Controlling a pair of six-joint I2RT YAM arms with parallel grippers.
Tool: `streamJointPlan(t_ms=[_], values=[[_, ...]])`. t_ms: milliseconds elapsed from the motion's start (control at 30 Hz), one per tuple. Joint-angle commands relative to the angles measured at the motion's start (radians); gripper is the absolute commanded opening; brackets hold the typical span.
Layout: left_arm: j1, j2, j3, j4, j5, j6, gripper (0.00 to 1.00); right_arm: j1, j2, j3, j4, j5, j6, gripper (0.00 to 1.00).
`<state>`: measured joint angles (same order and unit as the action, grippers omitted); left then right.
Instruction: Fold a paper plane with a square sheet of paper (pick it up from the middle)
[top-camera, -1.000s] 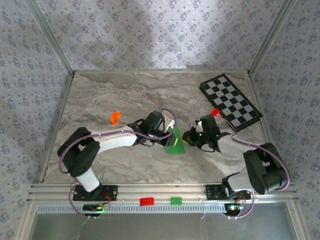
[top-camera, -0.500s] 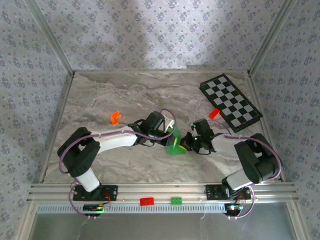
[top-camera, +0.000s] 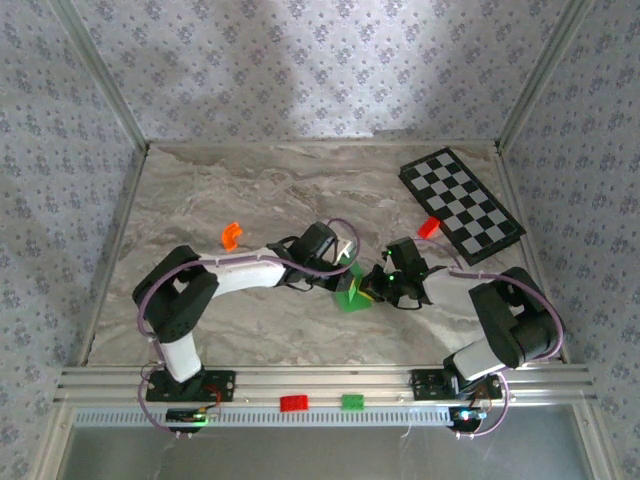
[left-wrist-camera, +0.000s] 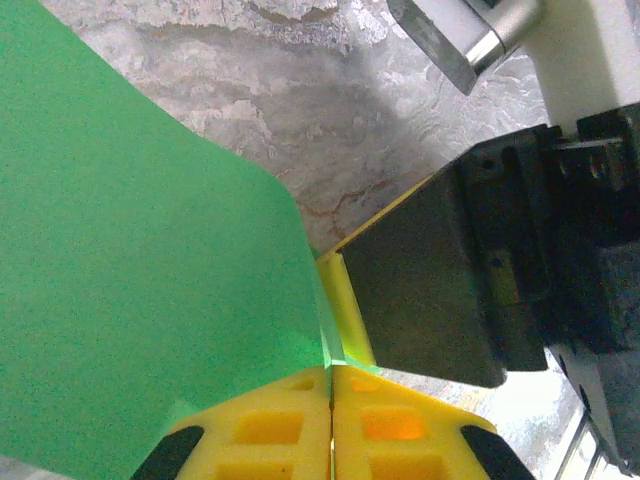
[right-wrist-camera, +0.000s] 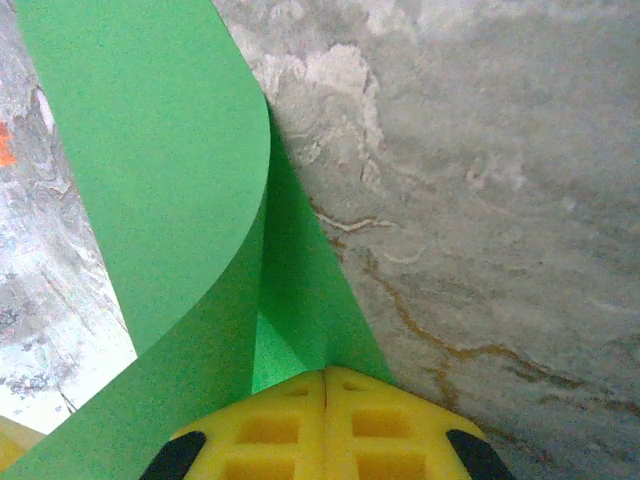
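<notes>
The square sheet of paper (top-camera: 351, 291), bright green, stands curled and partly folded just above the marble table, between my two grippers. My left gripper (top-camera: 344, 270) comes in from the left. In the left wrist view its yellow fingertips (left-wrist-camera: 300, 400) are pressed together, with a thin edge of the sheet of paper (left-wrist-camera: 130, 280) running down into the seam. My right gripper (top-camera: 373, 287) faces it from the right. In the right wrist view the right gripper (right-wrist-camera: 325, 378) is shut on a creased, layered part of the sheet of paper (right-wrist-camera: 170, 150). The right gripper's black body (left-wrist-camera: 430, 290) sits close ahead of the left fingers.
A black-and-white checkered board (top-camera: 462, 204) lies at the back right with a small red brick (top-camera: 429, 227) at its near edge. An orange piece (top-camera: 231, 236) lies left of centre. Red (top-camera: 294, 403) and green (top-camera: 352, 402) bricks sit on the front rail.
The right gripper has come down, closer to the table, and its elbow has swung to the left. The left arm's elbow has swung to the right. The paper stays pinched in the same spot.
</notes>
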<state>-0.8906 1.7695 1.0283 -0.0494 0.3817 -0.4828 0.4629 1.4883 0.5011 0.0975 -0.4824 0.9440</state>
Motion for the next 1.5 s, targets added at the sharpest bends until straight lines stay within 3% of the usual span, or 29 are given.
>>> streamJointPlan(t_ms=[0,133,600,900,1467], values=[[-0.007,0.013,0.024,0.002,0.021,0.012,0.11,0.002,0.018,-0.009,-0.086,0.026,-0.015,0.0],[-0.008,0.019,0.021,0.01,0.035,0.007,0.15,-0.001,0.018,-0.01,-0.077,0.019,-0.009,0.0],[-0.008,0.028,0.018,0.013,0.042,0.01,0.14,-0.003,0.016,-0.01,-0.068,0.004,-0.004,0.0],[-0.007,0.012,0.008,-0.017,0.01,0.033,0.02,-0.007,0.014,-0.013,-0.082,0.013,-0.011,0.0],[0.038,-0.007,-0.034,-0.068,-0.068,0.102,0.01,-0.001,0.017,0.01,-0.137,0.033,-0.043,0.0]])
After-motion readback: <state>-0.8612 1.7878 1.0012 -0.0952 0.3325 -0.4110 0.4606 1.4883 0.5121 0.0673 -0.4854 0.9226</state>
